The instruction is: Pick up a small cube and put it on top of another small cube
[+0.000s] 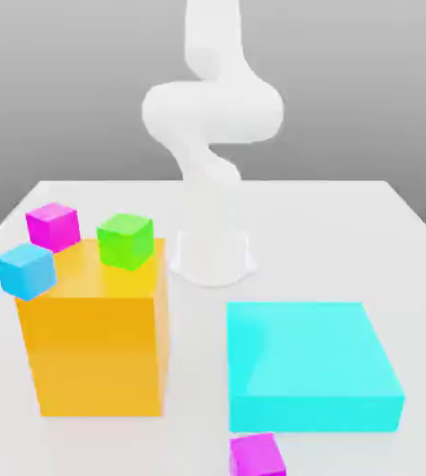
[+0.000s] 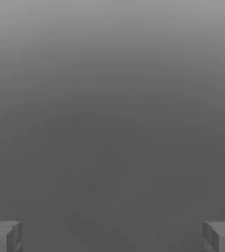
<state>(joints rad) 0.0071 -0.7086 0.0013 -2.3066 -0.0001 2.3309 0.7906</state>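
The gripper (image 2: pixel 112 238) stands wide open, its two grey fingertips (image 2: pixel 4 237) far apart with plain grey backdrop between them. The white arm (image 1: pixel 212 112) that carries it rises from the far middle of the white table (image 1: pixel 366 232). The small violet-magenta cube (image 1: pixel 257 456) sits on the table well away from the arm's base, just in front of the flat cyan block (image 1: pixel 310 367). A tall orange block (image 1: pixel 91 344) stands beside the cyan one. A green cube (image 1: pixel 125 240), a blue cube (image 1: pixel 25 270) and a pinker magenta cube (image 1: pixel 52 226) cluster at its top; whether they rest on it, I cannot tell.
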